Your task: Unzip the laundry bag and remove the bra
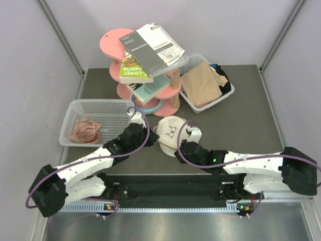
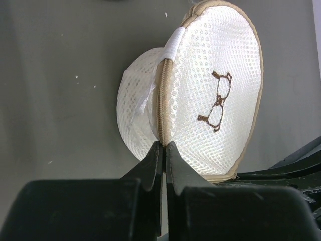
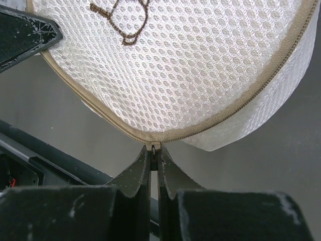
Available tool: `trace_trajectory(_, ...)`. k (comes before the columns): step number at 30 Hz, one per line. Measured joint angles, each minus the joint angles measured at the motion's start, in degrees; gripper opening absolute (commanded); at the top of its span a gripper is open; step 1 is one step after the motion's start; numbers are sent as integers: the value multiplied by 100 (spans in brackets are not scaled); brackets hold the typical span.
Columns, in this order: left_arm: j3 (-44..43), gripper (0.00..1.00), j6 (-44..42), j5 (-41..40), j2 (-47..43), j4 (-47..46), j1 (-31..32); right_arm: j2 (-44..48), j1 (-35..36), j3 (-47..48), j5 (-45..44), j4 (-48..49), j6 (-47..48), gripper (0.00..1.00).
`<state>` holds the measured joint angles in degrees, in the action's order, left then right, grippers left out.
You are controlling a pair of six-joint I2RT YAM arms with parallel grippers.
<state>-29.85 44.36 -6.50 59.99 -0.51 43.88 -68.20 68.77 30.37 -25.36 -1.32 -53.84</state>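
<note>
The laundry bag [image 1: 170, 134] is a round cream-white mesh pouch with a dark bra outline on its face, held up off the dark table between both arms. In the left wrist view the laundry bag [image 2: 210, 95] stands on edge, and my left gripper [image 2: 164, 146] is shut on its tan zipper seam. In the right wrist view the laundry bag [image 3: 190, 65] fills the top, and my right gripper [image 3: 154, 150] is shut on the small zipper pull at the tan rim. The zipper looks closed along the visible rim. The bra is hidden inside.
A white plastic mesh basket [image 1: 80, 119] with a pinkish-brown bundle [image 1: 86, 130] sits at the left. A pink tiered stand [image 1: 145, 65] with books stands behind. A white tray [image 1: 220, 98] holding tan cloth [image 1: 200, 83] is at the back right.
</note>
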Motion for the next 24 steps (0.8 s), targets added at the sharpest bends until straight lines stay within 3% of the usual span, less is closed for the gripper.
trace_trajectory(11,-323,0,-299,4,424,52,-37,-50,0,0,15,85,4,0)
trace_trajectory(12,-378,5,-328,4,501,52,-61,-83,-2,0,50,151,4,0)
trace_trajectory(13,-442,25,-358,2,581,52,-85,-111,-4,0,90,212,4,0)
trace_trajectory(17,-697,67,-450,-22,824,46,-144,-332,-7,-2,339,557,-28,0)
trace_trajectory(24,-723,71,-374,-63,710,168,-181,-852,-7,9,645,1043,-39,0)
